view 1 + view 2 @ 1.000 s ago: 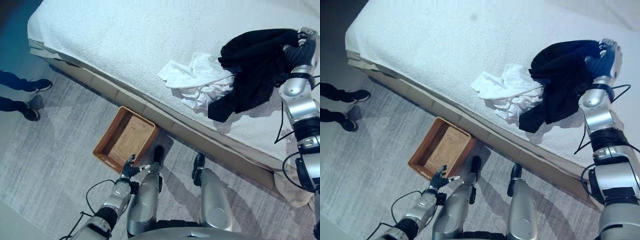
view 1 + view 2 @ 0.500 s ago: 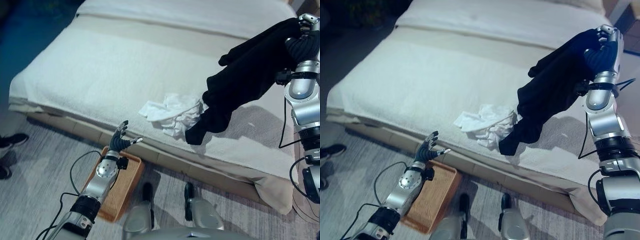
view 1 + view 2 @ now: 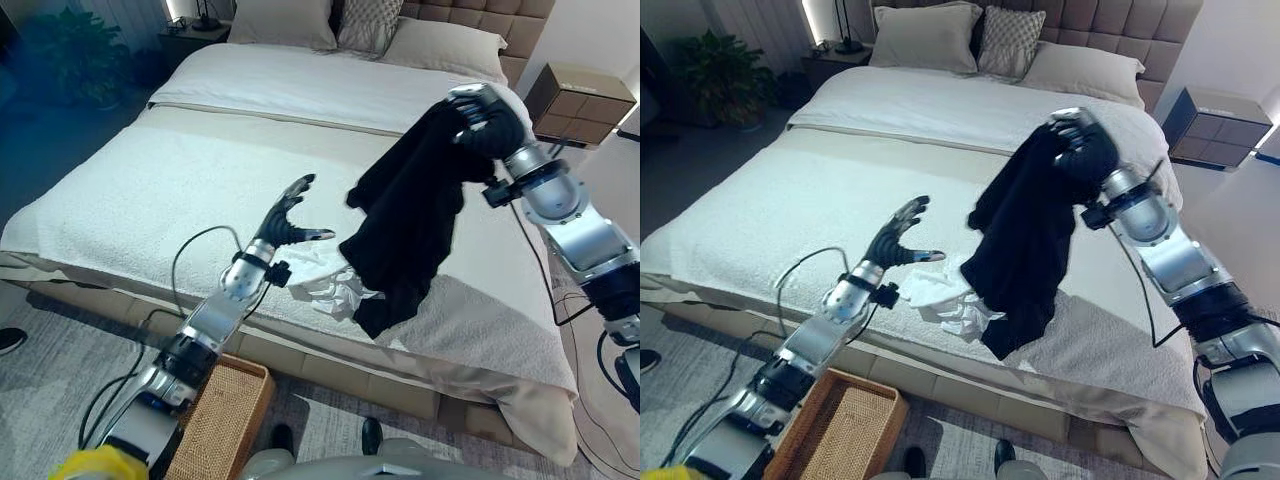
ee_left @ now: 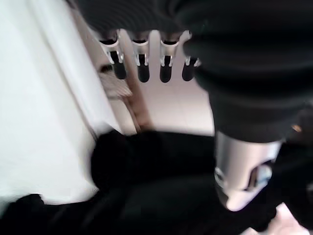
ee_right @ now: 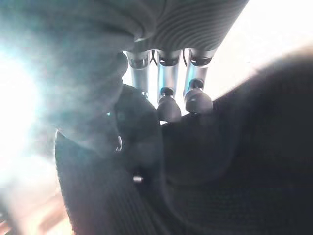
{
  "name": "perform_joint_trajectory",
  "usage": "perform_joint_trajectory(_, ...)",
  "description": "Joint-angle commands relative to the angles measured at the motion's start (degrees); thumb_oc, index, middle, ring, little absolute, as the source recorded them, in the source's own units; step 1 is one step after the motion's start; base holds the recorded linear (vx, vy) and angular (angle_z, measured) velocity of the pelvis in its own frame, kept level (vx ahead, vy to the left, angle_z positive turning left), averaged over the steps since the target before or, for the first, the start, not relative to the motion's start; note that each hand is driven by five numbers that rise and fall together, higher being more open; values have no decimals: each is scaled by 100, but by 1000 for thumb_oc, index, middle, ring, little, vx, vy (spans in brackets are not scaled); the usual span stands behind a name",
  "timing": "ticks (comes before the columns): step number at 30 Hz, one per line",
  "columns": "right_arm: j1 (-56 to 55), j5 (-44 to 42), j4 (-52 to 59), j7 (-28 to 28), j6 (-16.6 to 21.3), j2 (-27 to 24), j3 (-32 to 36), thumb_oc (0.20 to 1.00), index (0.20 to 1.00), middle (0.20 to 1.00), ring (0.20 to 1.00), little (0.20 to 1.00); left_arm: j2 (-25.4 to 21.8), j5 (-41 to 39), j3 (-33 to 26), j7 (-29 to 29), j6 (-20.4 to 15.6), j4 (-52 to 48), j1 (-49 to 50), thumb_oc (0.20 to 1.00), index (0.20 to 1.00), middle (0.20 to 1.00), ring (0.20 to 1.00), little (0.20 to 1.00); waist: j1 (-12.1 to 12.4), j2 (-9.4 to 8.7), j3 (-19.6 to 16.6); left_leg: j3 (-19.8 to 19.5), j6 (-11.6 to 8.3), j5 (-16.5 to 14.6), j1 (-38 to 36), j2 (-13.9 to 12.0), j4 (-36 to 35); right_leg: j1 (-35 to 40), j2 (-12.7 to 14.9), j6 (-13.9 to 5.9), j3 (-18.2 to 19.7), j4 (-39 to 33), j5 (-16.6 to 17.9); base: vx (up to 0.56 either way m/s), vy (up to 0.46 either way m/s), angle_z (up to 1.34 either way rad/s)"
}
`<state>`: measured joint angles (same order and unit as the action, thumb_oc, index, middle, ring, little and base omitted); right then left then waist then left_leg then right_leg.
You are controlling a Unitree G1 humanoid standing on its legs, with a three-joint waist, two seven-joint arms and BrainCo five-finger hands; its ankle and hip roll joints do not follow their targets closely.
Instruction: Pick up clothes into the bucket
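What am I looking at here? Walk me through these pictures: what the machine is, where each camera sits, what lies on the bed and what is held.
This is a two-legged humanoid robot with two silver arms. The two wide pictures come from a stereo camera on its head, looking down at a bed. The two close-ups come from cameras on its wrists.

The right robot hand is curled round a black garment and holds it up so it hangs over the bed. The left robot hand is open, fingers spread, raised near it. A crumpled white garment lies on the bed. A brown wicker basket stands on the floor beside the bed.
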<state>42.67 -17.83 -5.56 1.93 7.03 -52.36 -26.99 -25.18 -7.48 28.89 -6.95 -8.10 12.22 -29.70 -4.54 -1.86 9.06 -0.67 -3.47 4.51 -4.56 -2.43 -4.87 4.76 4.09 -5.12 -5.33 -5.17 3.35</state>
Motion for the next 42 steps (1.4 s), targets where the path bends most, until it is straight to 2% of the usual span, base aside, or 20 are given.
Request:
perform_joint_trajectory(1, 683, -725, 336, -174, 254, 159, -100, 200, 200, 200, 200, 200, 227, 111, 391, 66, -99, 644, -578, 1000, 1000, 1000, 1000, 1000, -51, -347, -545, -66, -28, -705, 38, 127, 486, 6, 327, -348, -159, 401, -375, 0, 0, 0)
perform_joint_trajectory(8, 679, -902, 675, -337, 268, 344, -260, 200, 200, 200, 200, 200, 542, 287, 817, 265, 1, 926, -822, 1000, 1000, 1000, 1000, 1000, -88, -333, -553, -81, -7, -652, 50, 137, 477, -2, 338, -343, -149, 403, -346, -7, 1, -2)
perform_joint_trajectory(12, 602, -1052, 911, -430, 273, 325, -269, 200, 200, 200, 200, 200, 616, -733, 1160, 762, 40, 701, -771, 1000, 1000, 1000, 1000, 1000, -110, -292, -540, -97, -10, -649, 46, 132, 480, 13, 346, -348, -167, 397, -343, 0, 0, 0)
perform_joint_trajectory(16, 511, -1244, 1053, -470, 241, 290, -310, 200, 200, 200, 200, 200, 534, -1949, 1846, 1389, 398, 451, -794, 1000, 1000, 1000, 1000, 1000, -146, -231, -526, -117, -19, -648, 32, 134, 484, 40, 343, -354, -195, 377, -333, 0, 0, 0)
perform_joint_trajectory(18, 512, -1235, 1070, -452, 227, 296, -316, 200, 200, 200, 200, 200, 527, -2091, 1983, 1463, 475, 495, -811, 1000, 1000, 1000, 1000, 1000, -150, -216, -516, -121, -25, -691, -9, 121, 474, 79, 328, -356, -197, 370, -370, 0, 0, 0)
perform_joint_trajectory(20, 421, -1206, 1084, -404, 220, 284, -233, 200, 200, 200, 200, 200, 406, -2234, 2223, 1621, 633, 598, -894, 241, 241, 241, 241, 241, -161, -201, -490, -141, -26, -679, 8, 115, 482, 77, 337, -362, -206, 368, -367, 0, 0, 0)
perform_joint_trajectory(21, 383, -1185, 1077, -381, 223, 281, -184, 200, 200, 200, 200, 200, 352, -2194, 2224, 1630, 638, 604, -894, 200, 200, 200, 200, 200, -157, -198, -484, -148, -25, -679, 12, 118, 484, 72, 337, -362, -206, 371, -366, 0, 0, 0)
perform_joint_trajectory(25, 196, -1070, 1113, -277, 246, 307, 67, 200, 200, 200, 200, 200, 310, -2119, 2108, 1585, 621, 727, -748, 200, 200, 200, 200, 200, -146, -205, -468, -171, -20, -679, 36, 137, 493, 49, 336, -361, -212, 375, -362, 0, 0, 0)
perform_joint_trajectory(27, -170, -1031, 1147, -165, 299, 459, 485, 200, 200, 200, 200, 200, 372, -1996, 1733, 1419, 561, 883, -365, 200, 200, 200, 200, 200, -127, -203, -434, -188, -5, -681, 66, 153, 502, 28, 344, -357, -206, 378, -358, -8, 3, 3)
perform_joint_trajectory(29, -293, -1017, 1191, -157, 301, 492, 593, 200, 200, 200, 200, 200, 387, -1958, 1637, 1389, 547, 905, -258, 200, 200, 200, 200, 200, -115, -210, -434, -191, -2, -683, 79, 151, 511, 23, 347, -358, -215, 382, -360, 0, 0, 0)
perform_joint_trajectory(31, -854, -1141, 1287, -128, 342, 709, 1103, 200, 200, 200, 200, 200, 514, -1879, 1131, 1185, 506, 1056, 231, 200, 200, 200, 200, 200, -89, -225, -399, -202, 15, -694, 124, 161, 543, -3, 355, -349, -222, 412, -376, 0, 0, 0)
perform_joint_trajectory(32, -857, -1141, 1289, -128, 341, 709, 1105, 200, 200, 200, 200, 200, 514, -1879, 1132, 1185, 506, 1056, 232, 200, 200, 200, 200, 200, -88, -225, -400, -201, 15, -694, 126, 161, 543, -4, 355, -349, -222, 412, -376, 0, 0, 0)
perform_joint_trajectory(33, -1191, -1234, 1374, -124, 376, 809, 1375, 200, 200, 200, 200, 200, 582, -1858, 834, 1090, 486, 1087, 540, 200, 200, 200, 200, 200, -79, -236, -383, -201, 21, -699, 144, 167, 554, -21, 358, -340, -225, 428, -384, 0, 0, 0)
perform_joint_trajectory(34, -1210, -1233, 1386, -125, 371, 811, 1385, 200, 200, 200, 200, 200, 580, -1857, 840, 1089, 486, 1085, 546, 200, 200, 200, 200, 200, -75, -239, -391, -201, 21, -700, 146, 167, 556, -24, 358, -340, -225, 429, -386, 0, 0, 0)
perform_joint_trajectory(36, -1711, -1389, 1499, -129, 417, 949, 1800, 200, 200, 200, 200, 200, 635, -1924, 422, 988, 475, 1013, 985, 200, 200, 200, 200, 200, -53, -257, -366, -212, 32, -709, 167, 177, 567, -41, 364, -337, -230, 442, -394, 0, 0, 0)
perform_joint_trajectory(37, -1853, -1415, 1504, -110, 435, 996, 1926, 307, 307, 307, 307, 307, 650, -1977, 272, 953, 458, 954, 1140, 200, 200, 200, 200, 200, -40, -264, -366, -217, 35, -710, 173, 181, 561, -44, 365, -336, -238, 438, -399, 0, 0, 0)
perform_joint_trajectory(38, -1864, -1415, 1511, -110, 433, 999, 1930, 366, 366, 366, 366, 366, 647, -1977, 274, 953, 460, 948, 1147, 200, 200, 200, 200, 200, -40, -266, -372, -217, 35, -710, 172, 181, 561, -44, 366, -336, -239, 438, -399, 11, 1, 5)
perform_joint_trajectory(39, -2111, -1458, 1529, -61, 463, 1125, 2138, 1000, 1000, 1000, 1000, 1000, 640, -2066, 51, 899, 442, 797, 1374, 200, 200, 200, 200, 200, -27, -272, -363, -227, 41, -718, 184, 187, 569, -55, 369, -331, -240, 453, -409, 8, 0, 7)
perform_joint_trajectory(40, -2113, -1458, 1530, -61, 463, 1126, 2139, 1000, 1000, 1000, 1000, 1000, 639, -2066, 51, 898, 442, 797, 1375, 200, 200, 200, 200, 200, -26, -272, -364, -227, 41, -718, 185, 187, 569, -56, 369, -331, -240, 453, -409, 13, -2, 8)
perform_joint_trajectory(42, -2489, -1489, 1445, 26, 488, 1346, 2448, 1000, 1000, 1000, 1000, 1000, 565, -2290, -378, 822, 403, 406, 1761, 200, 200, 200, 200, 200, -4, -279, -349, -246, 46, -725, 193, 197, 560, -69, 373, -325, -245, 462, -419, 5, -2, 2)
